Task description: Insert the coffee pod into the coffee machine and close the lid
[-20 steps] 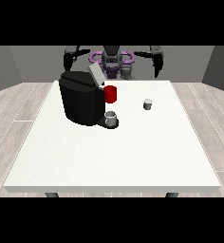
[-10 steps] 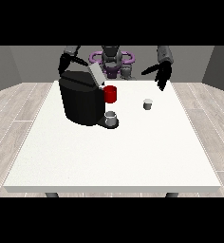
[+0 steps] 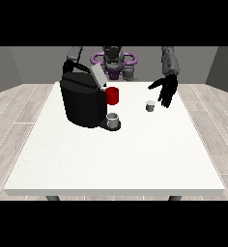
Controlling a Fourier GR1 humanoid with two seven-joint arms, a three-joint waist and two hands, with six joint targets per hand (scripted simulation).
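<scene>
A black coffee machine (image 3: 82, 102) stands on the white table (image 3: 116, 154) at the left, its grey lid (image 3: 98, 76) tilted up and open. A red part (image 3: 113, 95) shows at its front, with a grey cup (image 3: 113, 120) on its base below. The small grey coffee pod (image 3: 150, 105) sits on the table right of the machine. The hand at the view's right (image 3: 166, 89) hangs just right of and slightly above the pod, fingers straight and pointing down, holding nothing. The hand at the view's left is partly hidden behind the machine; part of it (image 3: 73, 57) shows above.
The robot's torso (image 3: 114, 61) stands behind the table's far edge. Bare white tabletop stretches from the machine and pod to the near edge. A wooden floor surrounds the table.
The hand at the view's right has come down and forward over the table towards the pod. The arm at the view's left has lowered behind the machine.
</scene>
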